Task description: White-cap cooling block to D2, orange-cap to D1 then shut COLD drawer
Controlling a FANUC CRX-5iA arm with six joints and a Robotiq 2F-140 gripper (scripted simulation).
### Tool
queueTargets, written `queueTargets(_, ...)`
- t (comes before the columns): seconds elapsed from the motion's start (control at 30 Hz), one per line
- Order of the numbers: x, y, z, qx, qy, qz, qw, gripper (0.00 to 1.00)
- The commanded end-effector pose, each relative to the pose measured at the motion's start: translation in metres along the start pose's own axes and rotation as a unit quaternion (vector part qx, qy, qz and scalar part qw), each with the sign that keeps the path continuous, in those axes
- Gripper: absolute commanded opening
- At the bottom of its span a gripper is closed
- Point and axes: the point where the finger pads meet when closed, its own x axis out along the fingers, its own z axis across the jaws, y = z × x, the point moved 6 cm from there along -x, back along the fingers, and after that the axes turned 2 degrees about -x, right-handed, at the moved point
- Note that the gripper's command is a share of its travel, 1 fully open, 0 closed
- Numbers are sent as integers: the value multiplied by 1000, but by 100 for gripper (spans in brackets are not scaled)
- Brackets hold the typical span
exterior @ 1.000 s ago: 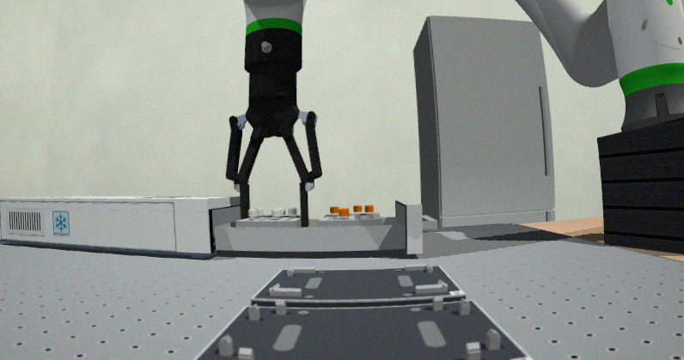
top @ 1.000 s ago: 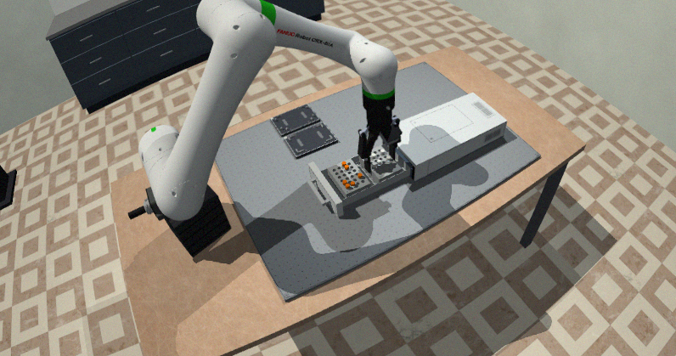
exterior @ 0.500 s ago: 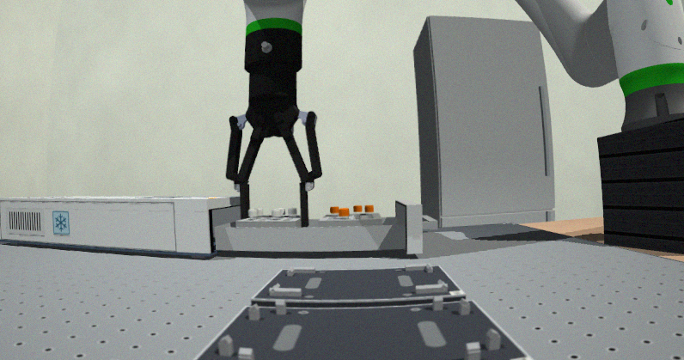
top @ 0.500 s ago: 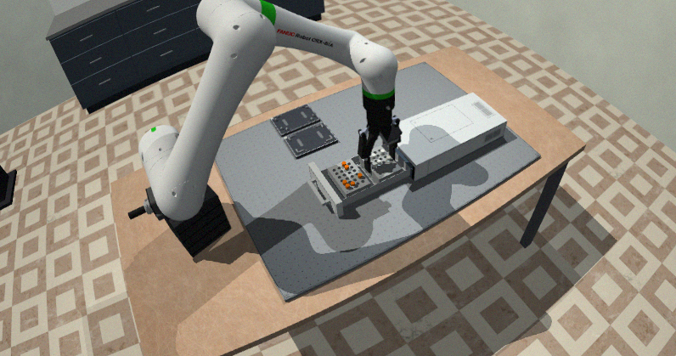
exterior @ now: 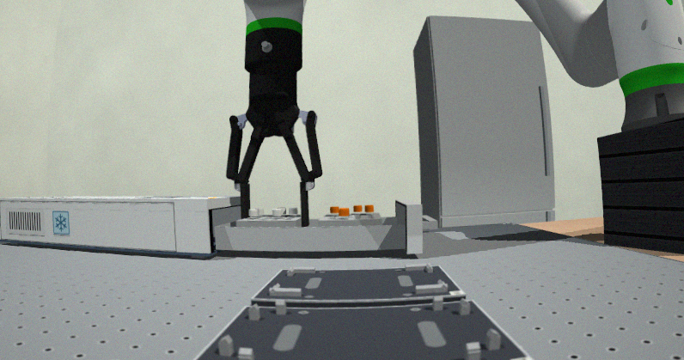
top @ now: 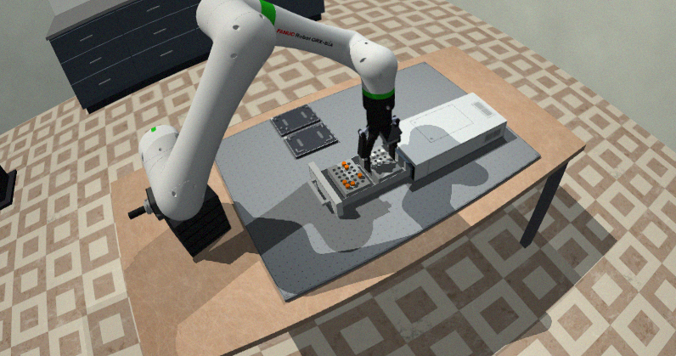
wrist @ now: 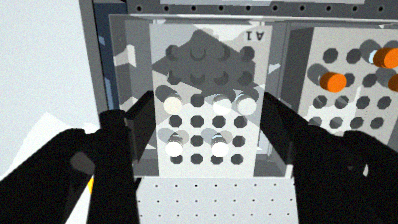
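Note:
The block with white-capped tubes [top: 382,156] [exterior: 272,222] [wrist: 207,170] sits in the drawer [exterior: 306,239] [top: 336,204], in the compartment nearer the cooler COLD [top: 453,131] [exterior: 119,223] [wrist: 45,65]. My gripper [top: 380,162] [exterior: 275,218] [wrist: 207,106] is shut on it, one finger on each side. Several white caps stand in its bores. The block with orange-capped tubes [exterior: 349,218] [wrist: 345,135] lies in the compartment by the drawer front. The drawer stands open. Slots D1 [top: 309,139] [exterior: 356,283] and D2 [top: 294,119] [exterior: 358,338] hold no block.
The drawer front with its handle [top: 326,190] stands up beyond the orange-capped block. COLD's housing is close beside my outer finger. Small raised locators [exterior: 431,288] stand on the slots. A small yellow patch [wrist: 91,185] shows on COLD in the wrist view.

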Motion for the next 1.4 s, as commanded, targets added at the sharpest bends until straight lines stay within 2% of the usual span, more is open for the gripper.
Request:
queueTargets(0.0, -2, 0, -1, 0, 1, 0, 1000, 10)
queueTargets(0.97, -10, 0, -1, 0, 1, 0, 1000, 10)
queueTargets(1.37, -23, 0, -1, 0, 1, 0, 1000, 10)
